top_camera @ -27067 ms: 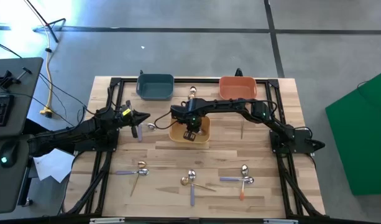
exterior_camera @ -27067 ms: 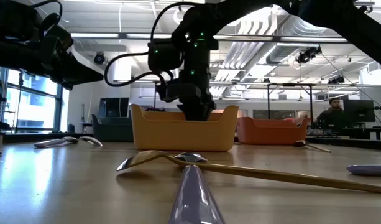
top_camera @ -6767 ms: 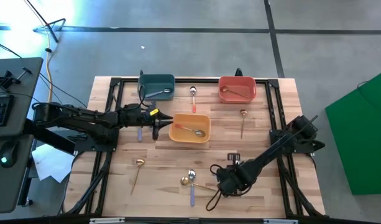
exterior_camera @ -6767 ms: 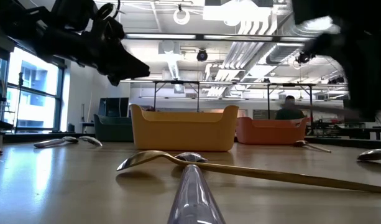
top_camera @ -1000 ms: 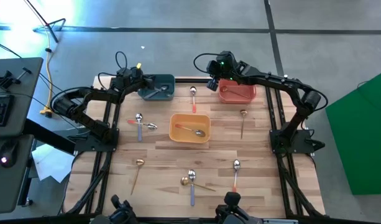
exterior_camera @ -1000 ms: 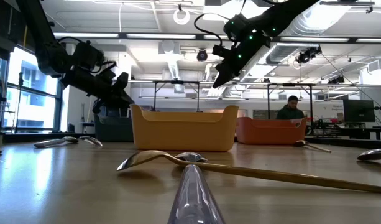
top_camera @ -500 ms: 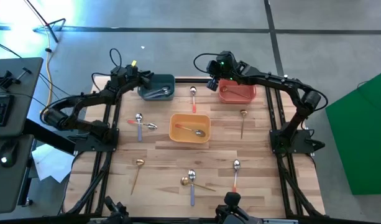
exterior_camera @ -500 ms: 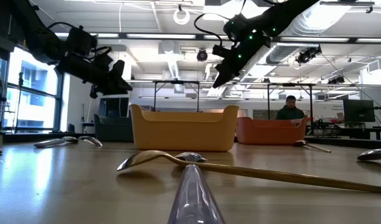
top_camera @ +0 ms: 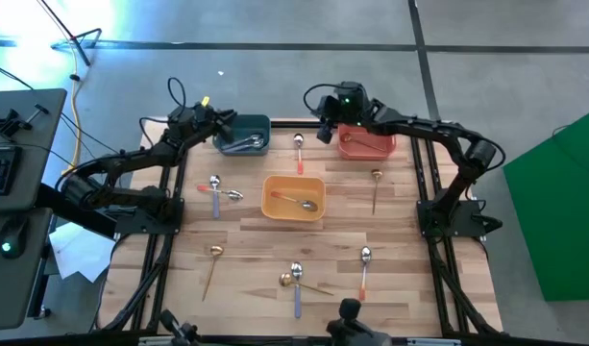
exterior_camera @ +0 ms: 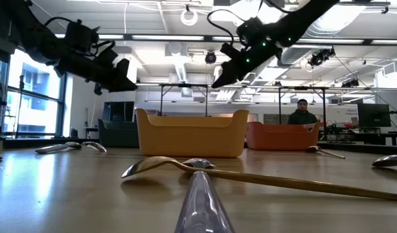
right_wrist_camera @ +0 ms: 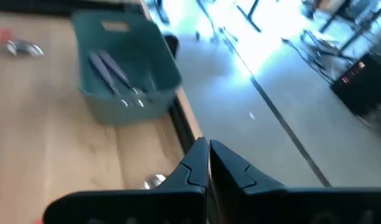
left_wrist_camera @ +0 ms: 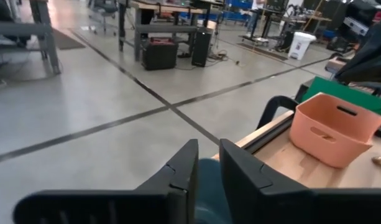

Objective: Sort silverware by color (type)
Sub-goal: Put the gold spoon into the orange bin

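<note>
While both arms hang raised over the table's far edge, you have the left gripper (top_camera: 220, 121) at the near-left rim of the teal bin (top_camera: 244, 134), its fingers (left_wrist_camera: 178, 171) parted by only a thin slit and holding nothing. That bin holds lavender-handled spoons (right_wrist_camera: 119, 79), two as far as the right wrist view shows. Nearer you on the left side of the table, a pair of spoons (top_camera: 218, 189), one lavender-handled and one orange-handled, lie crossed just left of the yellow bin (top_camera: 293, 198), and a thin gold spoon (top_camera: 213, 263) lies alone farther forward. The yellow bin has one orange-handled spoon (top_camera: 296, 202) inside. Behind it, between the teal and orange bins, an orange-handled spoon (top_camera: 299, 151) lies on the bare wood. At the front centre a lavender-handled spoon (top_camera: 296, 285) and a gold spoon (top_camera: 298, 283) overlap, filling the foreground of the low view. To their right lies another orange-handled spoon (top_camera: 365, 268). Your right gripper (top_camera: 325, 132) hovers beside the left wall of the orange bin (top_camera: 367, 137), fingers (right_wrist_camera: 230, 165) pressed together and empty. A gold spoon (top_camera: 376, 187) lies on the table just in front of that bin. Beyond the table a person (exterior_camera: 302, 112) sits at a desk.
</note>
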